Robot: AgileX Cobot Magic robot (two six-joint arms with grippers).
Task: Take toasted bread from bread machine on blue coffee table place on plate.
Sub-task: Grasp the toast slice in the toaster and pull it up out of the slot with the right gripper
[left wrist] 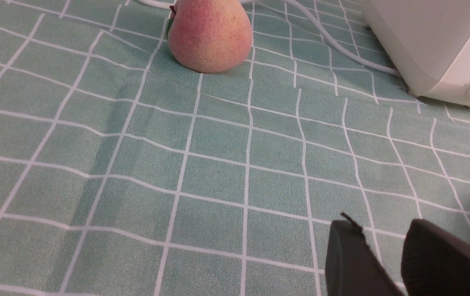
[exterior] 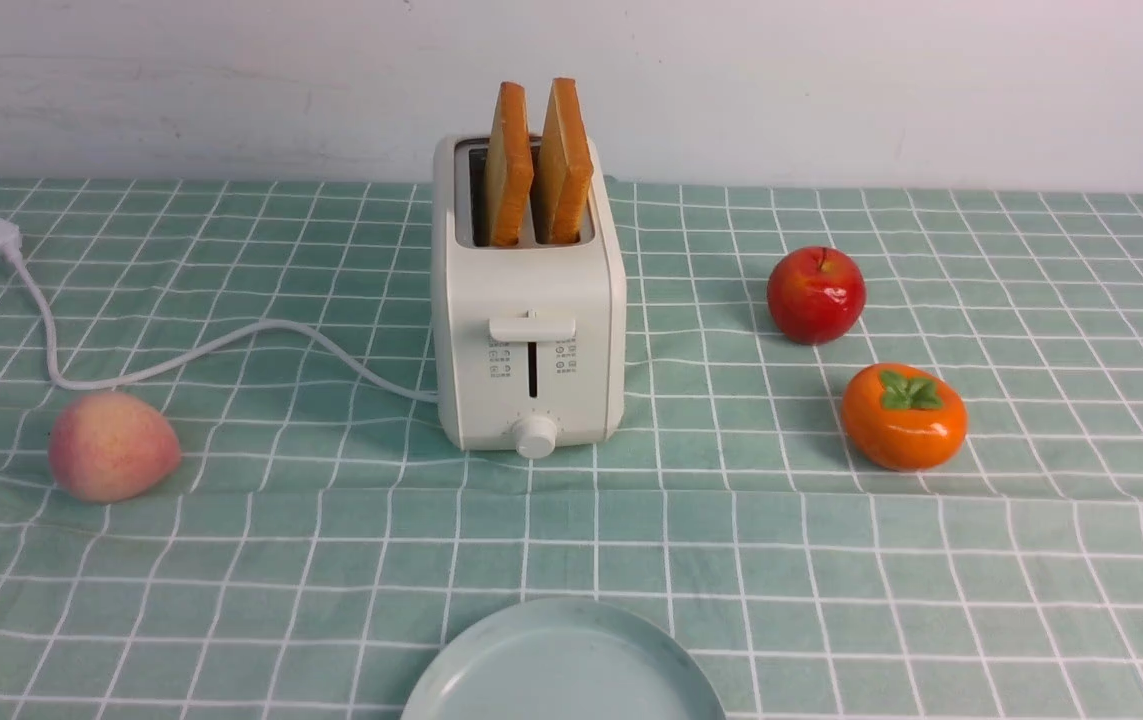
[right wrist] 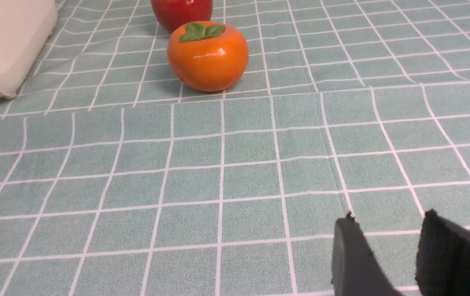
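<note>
Lying left, round pink peach (exterior: 114,447): well aside.
Dark left gripper (left wrist: 383,234): narrowly parted, empty.
White cord (exterior: 271,326): possible snag.
Square golden toast slices (exterior: 564,175): upright in boxy cream toaster (exterior: 531,290); probably light, stiff, crumbly; pinch exposed faces, mind neighbour.
Shiny red apple (exterior: 816,296): aside.
Dark right gripper (right wrist: 389,230): parted, empty.

Two slices of golden-brown toasted bread (exterior: 536,165) stand tilted, partly raised from the two slots of the upright cream-white bread machine (exterior: 531,290), on the wrinkled, green, white-gridded coffee table (exterior: 261,560), the round pale blue-green plate (exterior: 566,670) lying nearer the camera.
</note>
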